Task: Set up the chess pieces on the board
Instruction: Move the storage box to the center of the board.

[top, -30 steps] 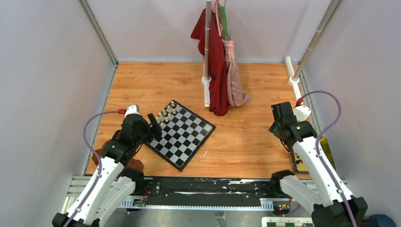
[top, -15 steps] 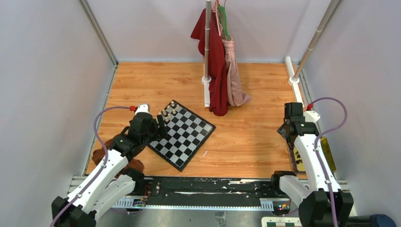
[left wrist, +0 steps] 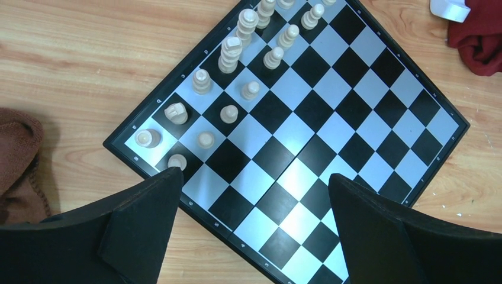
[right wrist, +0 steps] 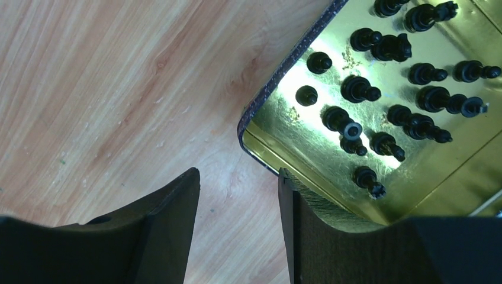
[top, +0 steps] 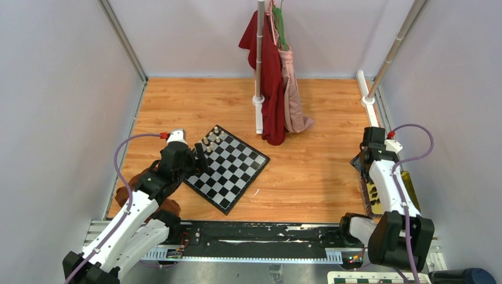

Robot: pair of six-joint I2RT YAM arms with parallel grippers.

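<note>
The board (top: pixel 228 168) sits turned like a diamond on the left half of the table (top: pixel 308 171). Cream pieces (left wrist: pixel 229 53) stand in two rows along its far-left edge. The left gripper (left wrist: pixel 251 177) hangs spread wide near its left corner. Bare wood separates the board from the gold tray (right wrist: pixel 296 136), where the black pieces (right wrist: pixel 358 89) mostly stand upright. The right gripper (right wrist: pixel 238 174) gapes empty at the tray's corner.

Your top view is bright and evenly lit from above, shadows on the wooden table (top: pixel 319 171) faint and soft. Your left wrist view shows a pale sheen across the middle squares of the board (left wrist: pixel 331 127). In the right wrist view the gold tray (right wrist: pixel 284 118) glares, and the right gripper (right wrist: pixel 238 173) looks dark and soft-edged.
</note>
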